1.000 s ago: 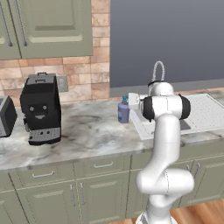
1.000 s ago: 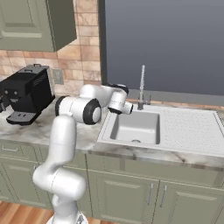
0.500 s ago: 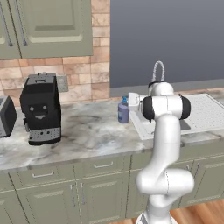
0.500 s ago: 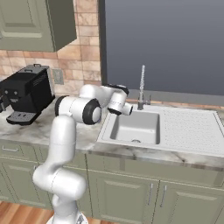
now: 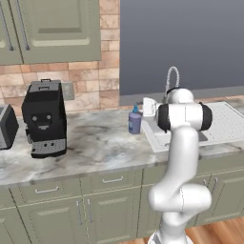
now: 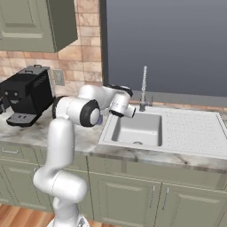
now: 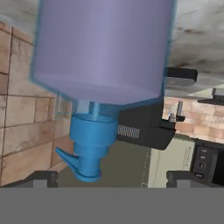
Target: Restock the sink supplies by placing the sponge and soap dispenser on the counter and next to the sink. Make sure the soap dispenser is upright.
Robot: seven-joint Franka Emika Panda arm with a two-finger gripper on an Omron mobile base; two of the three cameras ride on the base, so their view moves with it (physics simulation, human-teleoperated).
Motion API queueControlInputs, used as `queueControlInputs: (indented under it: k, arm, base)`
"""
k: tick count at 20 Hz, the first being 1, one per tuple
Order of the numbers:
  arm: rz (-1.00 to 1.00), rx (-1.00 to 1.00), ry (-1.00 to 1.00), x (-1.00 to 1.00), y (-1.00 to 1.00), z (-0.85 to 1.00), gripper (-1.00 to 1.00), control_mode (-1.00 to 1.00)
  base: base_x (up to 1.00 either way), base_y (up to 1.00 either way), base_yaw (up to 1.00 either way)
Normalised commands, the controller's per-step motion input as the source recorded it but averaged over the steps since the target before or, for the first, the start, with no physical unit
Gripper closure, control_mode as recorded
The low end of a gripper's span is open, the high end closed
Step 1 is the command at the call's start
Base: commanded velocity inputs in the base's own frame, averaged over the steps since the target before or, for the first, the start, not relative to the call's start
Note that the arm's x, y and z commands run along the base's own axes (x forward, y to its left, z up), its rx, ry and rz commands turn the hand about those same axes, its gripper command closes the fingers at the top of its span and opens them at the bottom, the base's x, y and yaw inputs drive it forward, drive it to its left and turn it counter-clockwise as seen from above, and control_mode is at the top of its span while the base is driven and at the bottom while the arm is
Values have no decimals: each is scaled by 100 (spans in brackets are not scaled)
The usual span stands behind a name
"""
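The gripper (image 7: 107, 177) has just opened and stands released around the soap dispenser (image 5: 135, 121), which rests upright on the counter (image 5: 95, 143) just beside the sink (image 6: 137, 131) (this item's placement appears complete).

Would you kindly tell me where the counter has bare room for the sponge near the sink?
The counter is bare between the coffee machine and the soap dispenser. It is crowded at the sink's left rim, where the dispenser and the gripper sit.
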Motion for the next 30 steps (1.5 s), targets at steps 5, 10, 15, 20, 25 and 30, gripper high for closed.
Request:
queueControlInputs:
  k: [5, 10, 15, 20, 25, 30]
  arm:
    - [-7, 0, -24, -42, 0, 60, -100, -100]
    - [-8, 0, -29, -61, 0, 58, -100, -100]
    - [-4, -22, -27, -94, 5, 31, -100, -100]
    - [1, -50, -28, -91, 15, 34, -100, -100]
    - [10, -60, -27, -81, 7, 31, -100, -100]
    - [13, -56, -26, -79, 7, -16, -100, -100]
  base:
    - [0, 0, 0]
    - [0, 0, 0]
    - [0, 0, 0]
    - [0, 0, 0]
    - [0, 0, 0]
    - [0, 0, 0]
